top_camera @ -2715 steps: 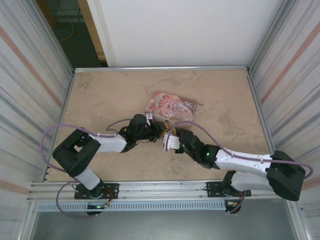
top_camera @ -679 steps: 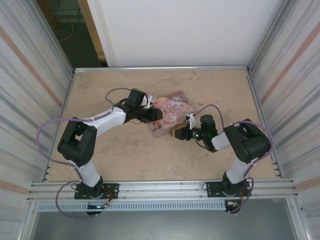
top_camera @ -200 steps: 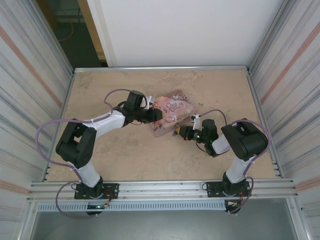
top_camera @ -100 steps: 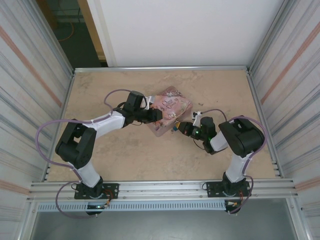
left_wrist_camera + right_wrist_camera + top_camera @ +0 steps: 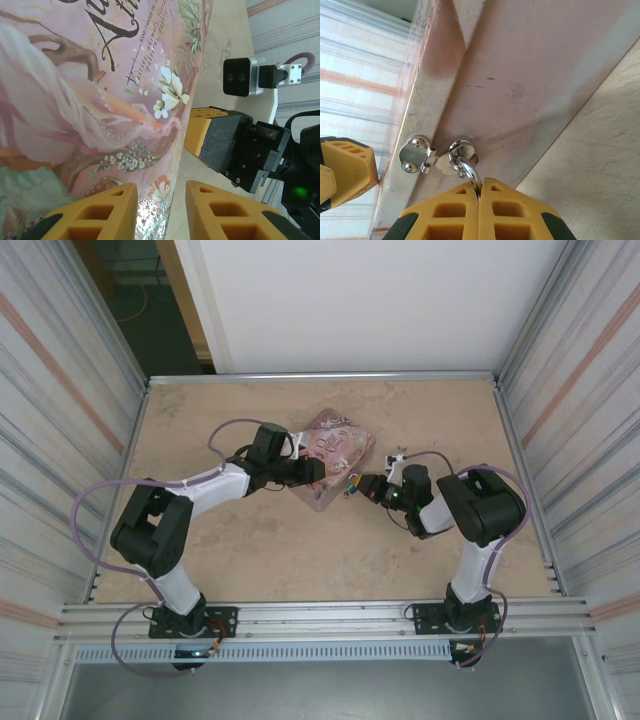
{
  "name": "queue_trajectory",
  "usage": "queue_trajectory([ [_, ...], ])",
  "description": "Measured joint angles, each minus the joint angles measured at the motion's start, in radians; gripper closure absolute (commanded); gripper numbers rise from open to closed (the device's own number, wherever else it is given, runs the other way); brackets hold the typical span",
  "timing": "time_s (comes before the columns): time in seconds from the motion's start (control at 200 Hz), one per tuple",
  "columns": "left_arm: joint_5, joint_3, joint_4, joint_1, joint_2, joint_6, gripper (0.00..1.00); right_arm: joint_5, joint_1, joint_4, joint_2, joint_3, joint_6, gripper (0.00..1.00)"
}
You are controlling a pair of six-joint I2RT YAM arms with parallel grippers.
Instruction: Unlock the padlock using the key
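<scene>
- The padlock (image 5: 470, 175) shows us its thin silvery shackle. Its blue body shows beside the yellow fingertips from above.
- The shackle hooks through the hasp (image 5: 420, 155) on the side wall of the pink tin (image 5: 530, 75). In the right wrist view it runs toward 5 o'clock. We cannot tell which way the body points.
- The right gripper (image 5: 479, 192) has its fingertips pressed together on the shackle.
- From above, this sits midway along the tin's lower-right side, near mid-table.
- The left gripper (image 5: 161, 192) has its fingers apart, one over the lid and one past the rim.
</scene>
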Motion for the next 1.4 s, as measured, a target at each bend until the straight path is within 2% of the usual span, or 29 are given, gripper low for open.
queue_trajectory([
  [0.546,-0.004,-0.026,0.032,0.002,-0.014,0.002,0.67,-0.027,-0.026,-0.042,0.025,0.076,0.0,1.0],
  [0.696,-0.002,-0.034,0.025,0.006,-0.024,0.002,0.67,0.031,-0.066,-0.027,0.025,0.11,-0.002,1.0],
  [0.957,0.01,-0.039,0.008,0.013,-0.042,0.001,0.58,0.082,-0.086,-0.035,0.011,0.111,-0.029,1.0],
  [1.097,0.012,-0.037,-0.036,0.024,-0.067,0.002,0.53,0.101,-0.093,-0.119,-0.085,0.077,-0.085,1.0],
  [1.398,-0.018,-0.035,-0.177,0.065,-0.156,0.003,0.51,0.12,-0.11,-0.416,-0.435,0.036,-0.253,1.0],
])
